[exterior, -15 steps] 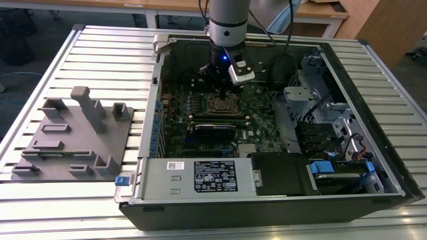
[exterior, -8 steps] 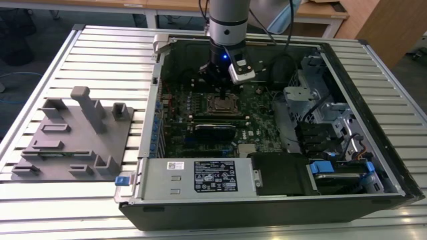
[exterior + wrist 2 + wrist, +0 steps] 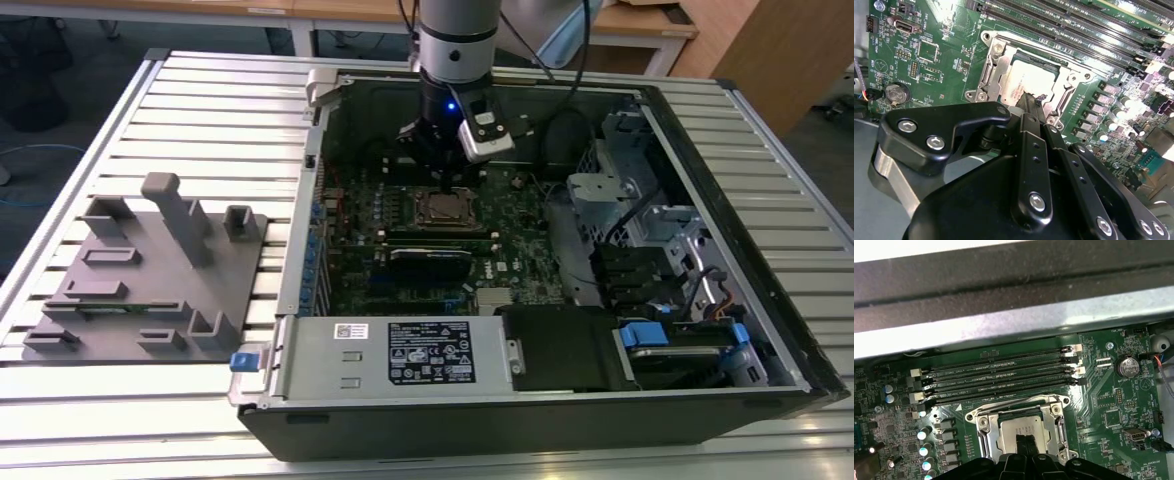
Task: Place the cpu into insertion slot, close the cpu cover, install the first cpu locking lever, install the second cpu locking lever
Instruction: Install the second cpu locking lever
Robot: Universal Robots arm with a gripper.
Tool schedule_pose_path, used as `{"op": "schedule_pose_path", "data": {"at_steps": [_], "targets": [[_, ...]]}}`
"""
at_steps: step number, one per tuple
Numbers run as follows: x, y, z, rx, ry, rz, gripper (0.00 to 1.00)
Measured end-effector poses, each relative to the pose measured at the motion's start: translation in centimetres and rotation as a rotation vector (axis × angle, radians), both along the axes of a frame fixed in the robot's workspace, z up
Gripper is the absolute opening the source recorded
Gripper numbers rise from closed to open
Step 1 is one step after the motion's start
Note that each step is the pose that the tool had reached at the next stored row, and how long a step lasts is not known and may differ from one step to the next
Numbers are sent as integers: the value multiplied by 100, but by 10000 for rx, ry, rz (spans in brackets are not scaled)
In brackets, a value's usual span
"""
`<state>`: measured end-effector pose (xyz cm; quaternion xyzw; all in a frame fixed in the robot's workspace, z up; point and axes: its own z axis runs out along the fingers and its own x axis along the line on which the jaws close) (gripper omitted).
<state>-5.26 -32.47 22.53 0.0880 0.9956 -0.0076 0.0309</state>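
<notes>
The cpu (image 3: 442,207) (image 3: 1021,82) (image 3: 1021,427) lies flat in the insertion slot (image 3: 419,217) on the green motherboard, its pale metal top showing. The silvery cpu cover (image 3: 996,70) (image 3: 985,432) lies down around it, framing the chip through its window. A thin metal lever (image 3: 1019,401) runs along one side of the socket. My gripper (image 3: 445,188) (image 3: 1034,102) (image 3: 1026,442) hangs straight over the socket. Its two black fingertips are shut together, with nothing between them, and sit at one edge of the chip.
Long black memory slots (image 3: 999,375) run beside the socket, and the metal case wall (image 3: 1004,315) rises just beyond them. A coin cell (image 3: 1128,366) sits on the board. The power supply (image 3: 400,355) and drive cage (image 3: 667,250) fill the case's other parts. A grey fixture (image 3: 147,270) stands outside.
</notes>
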Motion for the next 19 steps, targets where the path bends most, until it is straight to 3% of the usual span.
{"op": "schedule_pose_path", "data": {"at_steps": [2,10,19], "targets": [[0,0,67,0,0,0,11],[0,0,72,-1,2,0,11],[0,0,126,4,-2,0,11]]}}
